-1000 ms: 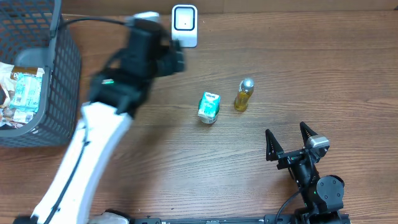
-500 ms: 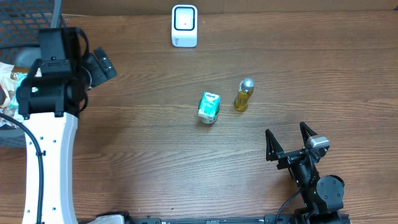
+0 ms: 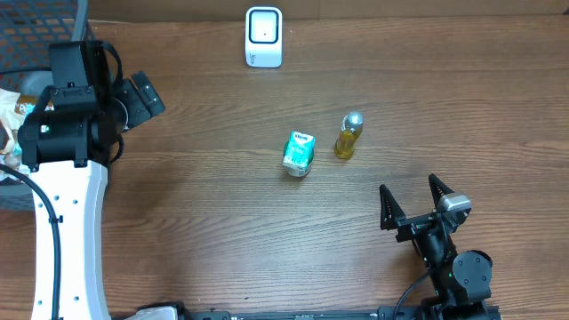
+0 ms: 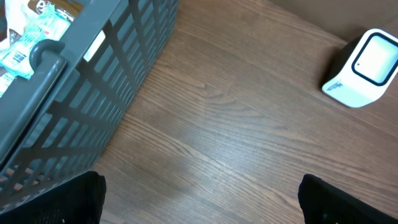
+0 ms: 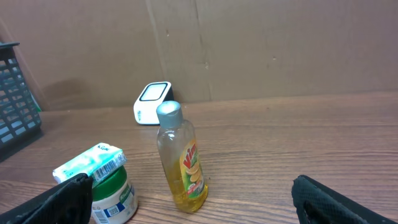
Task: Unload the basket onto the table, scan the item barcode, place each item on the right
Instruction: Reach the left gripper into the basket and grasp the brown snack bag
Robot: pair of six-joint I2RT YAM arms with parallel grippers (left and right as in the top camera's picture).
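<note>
I see the left pincer open and empty beside the basket. The right pincer is open too, low on the surface. The bottle and tub stand mid-surface, near each other, with the scanner well beyond.

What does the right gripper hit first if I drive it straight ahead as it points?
Most likely the yellow bottle, standing upright almost dead ahead of the right gripper.
</note>
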